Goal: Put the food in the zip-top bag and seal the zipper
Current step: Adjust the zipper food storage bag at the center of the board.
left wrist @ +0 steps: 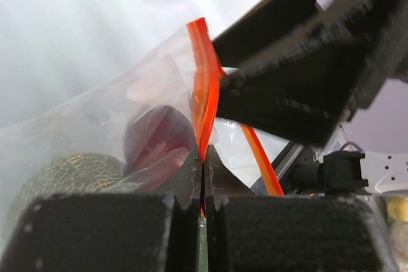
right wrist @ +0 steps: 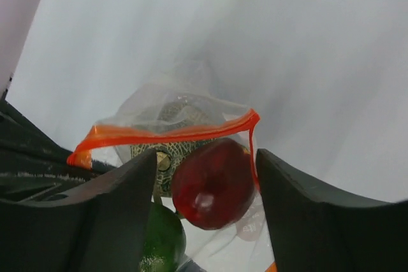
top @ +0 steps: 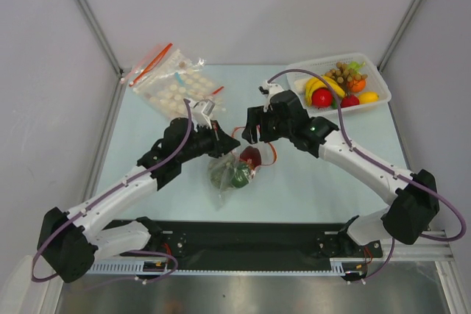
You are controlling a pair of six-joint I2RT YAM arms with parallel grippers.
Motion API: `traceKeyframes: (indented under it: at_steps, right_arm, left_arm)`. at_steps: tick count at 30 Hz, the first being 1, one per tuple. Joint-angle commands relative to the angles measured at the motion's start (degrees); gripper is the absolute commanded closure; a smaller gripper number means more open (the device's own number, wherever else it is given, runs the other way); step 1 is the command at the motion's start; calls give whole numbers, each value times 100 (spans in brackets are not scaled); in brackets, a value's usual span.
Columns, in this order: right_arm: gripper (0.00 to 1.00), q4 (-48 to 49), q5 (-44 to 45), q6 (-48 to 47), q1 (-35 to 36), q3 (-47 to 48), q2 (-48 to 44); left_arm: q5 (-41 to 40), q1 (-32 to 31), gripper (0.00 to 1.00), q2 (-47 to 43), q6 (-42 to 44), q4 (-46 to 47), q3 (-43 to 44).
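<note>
Loading the bag (right wrist: pixel 185 103)
Left pincer (left wrist: pixel 203 164) is clamping the zipper (left wrist: pixel 204 93); right pincer (right wrist: pixel 205 160) is gaping over the red piece (right wrist: pixel 213 186); sealing seems next.

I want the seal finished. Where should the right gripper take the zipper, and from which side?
Probably the free end of the zipper, opposite the left gripper, coming from the mouth side: the strip runs thin and level there, above the food.

Over the pale tabletop (top: pixel 316 182), the small clear plastic zip-top bag (top: pixel 234 170) hangs from the left gripper at the middle. Inside it, the dark red toy piece (top: pixel 252 157) sits farthest back, with the rough grey-green ball (top: pixel 221 174) left of the dark green ball (top: pixel 240 176). A clear disc-patterned bag (top: pixel 173 82) lies far left, and a white plastic tray (top: pixel 372 71) far right.
</note>
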Motion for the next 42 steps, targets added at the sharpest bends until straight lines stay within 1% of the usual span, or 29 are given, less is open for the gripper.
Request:
traceKeyframes:
  at_steps: [1, 4, 5, 7, 10, 13, 15, 20, 25, 33, 37, 38, 39, 42]
  right_arm:
    - [29, 154, 95, -71, 242, 28, -57]
    - [25, -92, 507, -185, 427, 89, -39]
    - [25, -154, 744, -202, 532, 124, -39]
    - [24, -268, 930, -220, 577, 142, -66]
    - [22, -409, 1167, -194, 621, 160, -110]
    - [22, -558, 1580, -176, 700, 204, -119]
    - [24, -576, 1730, -176, 717, 204, -110]
    - [32, -655, 1826, -202, 779, 247, -31]
    - [35, -1103, 2406, -211, 1165, 537, 162]
    - [39, -1517, 2539, -168, 1473, 643, 435]
    - [49, -1376, 2425, -124, 1473, 485, 505]
    - [54, -1350, 2390, -132, 1473, 476, 523]
    - [68, -1350, 2312, -158, 1473, 476, 540]
    - [100, -1341, 2258, -185, 1412, 467, 506]
  left_arm:
    - [230, 163, 100, -140, -290, 530, -52]
    - [53, 295, 100, -394, -299, 486, -157]
    - [-43, 347, 100, -464, -299, 478, -210]
    - [-158, 383, 100, -675, -281, 399, -237]
    - [-526, 409, 100, -965, -255, 232, -263]
    - [-896, 409, 100, -1281, -272, 249, -412]
    - [-1045, 409, 100, -1379, -281, 258, -482]
    - [-1327, 418, 100, -1493, -202, 100, -430]
    - [-1766, 418, 99, -1608, -176, -155, -413]
    - [-1951, 418, 99, -1695, -176, -243, -395]
    - [-2048, 418, 99, -1748, -158, -226, -404]
    - [-2118, 418, 99, -1757, -149, -217, -413]
    - [-2162, 418, 99, -1740, -141, -191, -413]
    - [-2285, 418, 100, -1748, -175, -24, -491]
